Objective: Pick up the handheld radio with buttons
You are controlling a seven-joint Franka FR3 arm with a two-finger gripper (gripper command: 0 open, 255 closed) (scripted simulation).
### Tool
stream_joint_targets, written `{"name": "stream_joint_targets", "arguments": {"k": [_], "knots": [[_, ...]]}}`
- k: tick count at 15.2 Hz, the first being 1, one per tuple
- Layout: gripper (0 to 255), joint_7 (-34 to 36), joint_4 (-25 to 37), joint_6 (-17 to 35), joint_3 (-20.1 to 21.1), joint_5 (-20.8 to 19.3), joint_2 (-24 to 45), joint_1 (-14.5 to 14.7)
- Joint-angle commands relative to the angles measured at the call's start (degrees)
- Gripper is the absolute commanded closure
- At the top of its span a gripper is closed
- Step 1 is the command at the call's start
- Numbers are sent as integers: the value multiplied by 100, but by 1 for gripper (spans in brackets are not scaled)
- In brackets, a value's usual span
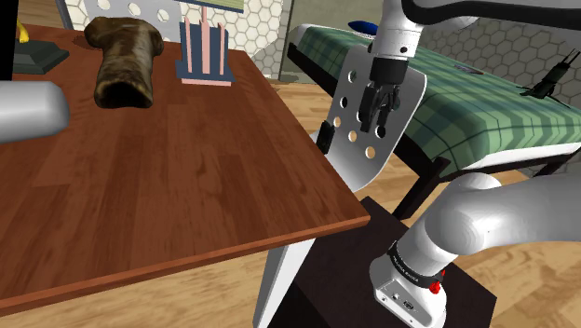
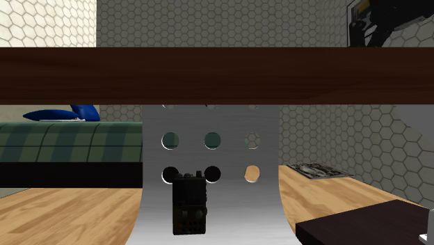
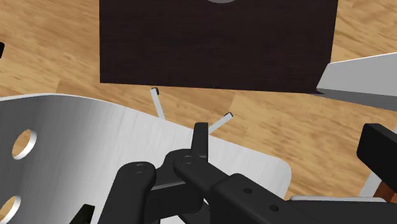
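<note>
We are keeping the gripper (image 1: 372, 121) pinched narrow above the chair (image 1: 358, 173); descending unopened, we are risking toppling the radio (image 2: 189, 203).

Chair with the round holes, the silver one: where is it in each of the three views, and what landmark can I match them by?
Shoulder view: the chair is right of centre, just above the dark stand.
Second exterior view: the chair is low in the middle; the stand is at lower right.
Wrist view: the chair is nearer the camera than the stand.
Shared landmark: the stand.
</note>
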Motion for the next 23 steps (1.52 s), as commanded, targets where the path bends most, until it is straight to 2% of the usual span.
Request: {"name": "stream_joint_targets", "arguments": {"k": [1, 12, 23], "knots": [[0, 0, 0, 0, 0, 0, 0, 0], [0, -243, 526, 1554, -540, -356, 2025, -417], [0, -518, 1851, 2505, -1026, -287, 4242, -759]]}}
